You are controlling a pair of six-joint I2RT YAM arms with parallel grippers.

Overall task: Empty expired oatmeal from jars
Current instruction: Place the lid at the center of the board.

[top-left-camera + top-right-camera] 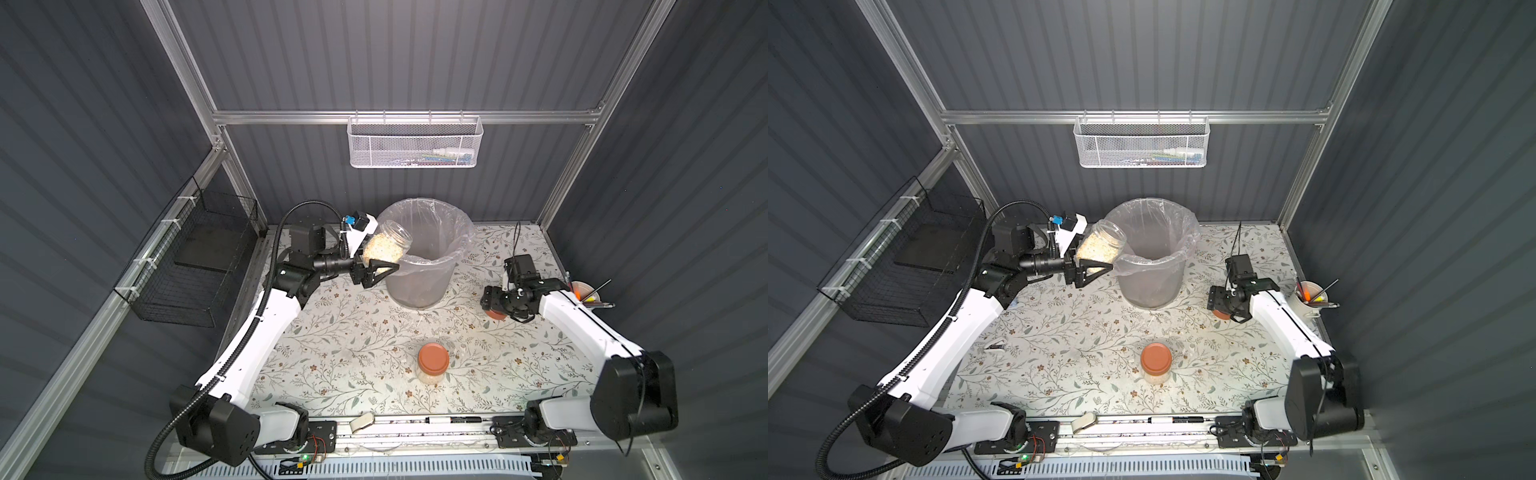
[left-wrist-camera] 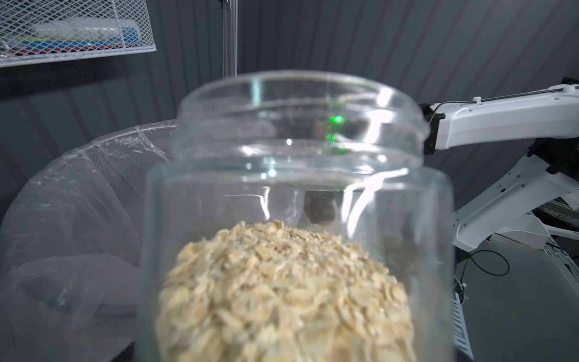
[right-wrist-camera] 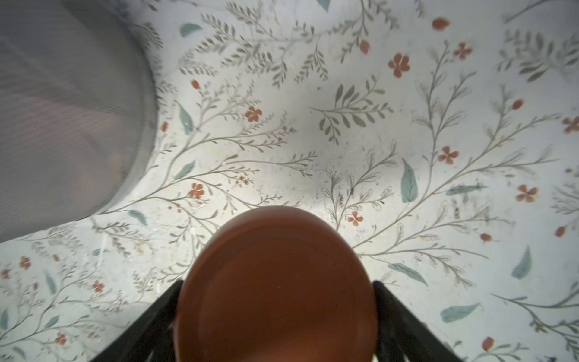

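1. Left gripper [image 1: 376, 259]: clenched on the open jar [image 1: 392, 239]. One black finger [image 1: 384, 267] crosses the jar's lower side wall; the opposite finger is hidden behind the jar.
2. Open jar, orientation: tilted, without a lid. Its long axis runs obliquely from the left gripper toward the bin [image 1: 415, 286]. The base is at the gripper end and the wide mouth [image 2: 300, 94] points at the bin.
3. Open jar, position: raised off the table [image 1: 353, 332], with the mouth at the near-left edge of the bin rim, against the clear liner [image 1: 461, 232].
4. Oatmeal [image 1: 380, 249]: packed in the base half of the open jar. In the left wrist view the neck and mouth are bare of flakes.
5. Right gripper [image 3: 277, 282]: jaws set wide and grasping the loose orange lid [image 3: 275, 250]. Both black fingers [image 3: 163, 307] press the lid's opposite edges.
6. Loose lid, position: flat face up, low over the table, to the right of the bin and apart from it. Whether it touches the table cannot be told.
7. Second jar [image 1: 432, 376]: upright at the table's front centre, axis vertical, capped by its own orange lid [image 1: 433, 358], with oatmeal inside. It is well apart from both grippers.
8. Cup of pens [image 1: 582, 291]: at the table's right edge, beside the right arm.
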